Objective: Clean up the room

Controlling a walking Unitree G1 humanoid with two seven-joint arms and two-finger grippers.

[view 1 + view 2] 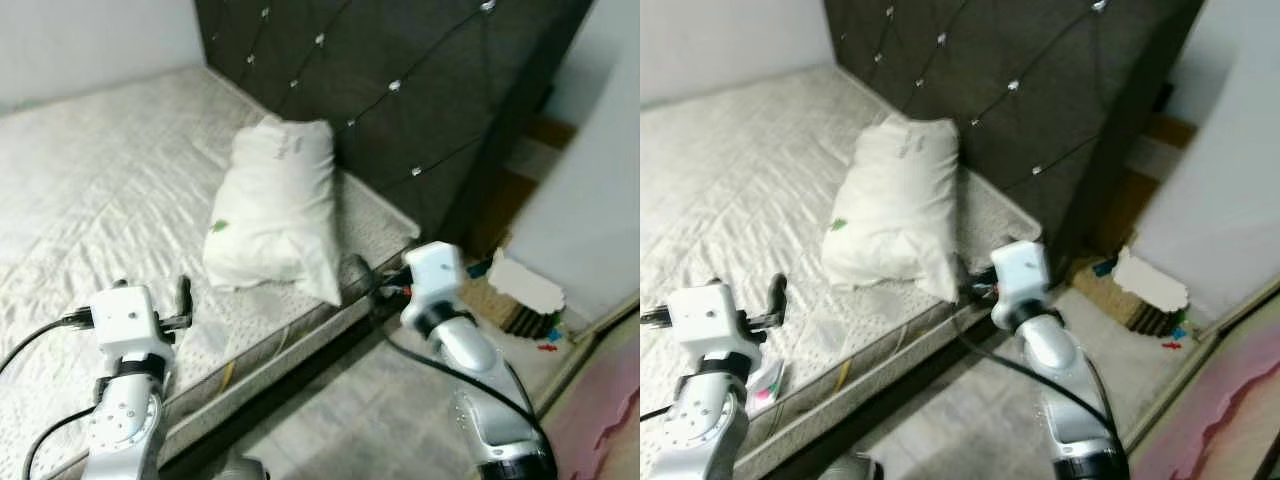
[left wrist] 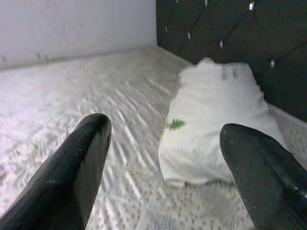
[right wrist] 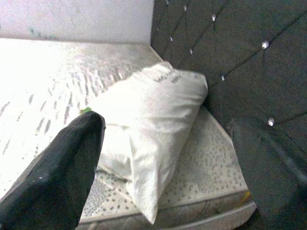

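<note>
White, plump fabric pillow (image 1: 274,205) with a small green tree print lies on the pale quilted bare mattress (image 1: 90,180), its far end against the dark tufted studded headboard (image 1: 400,70). Right gripper (image 3: 168,158), its black fingers (image 3: 57,172) spread wide, hovers just off the pillow's near corner at the mattress edge. Left gripper (image 2: 168,167), fingers (image 2: 72,167) likewise spread, hangs over the mattress, apart from the pillow.

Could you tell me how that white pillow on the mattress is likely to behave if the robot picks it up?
The pillow looks puffy and creased, so it would probably squash in a grip and droop from one corner. It is likely light for its bulk. Its loose fabric may slip, so both tools, left and right, seem safer.
</note>
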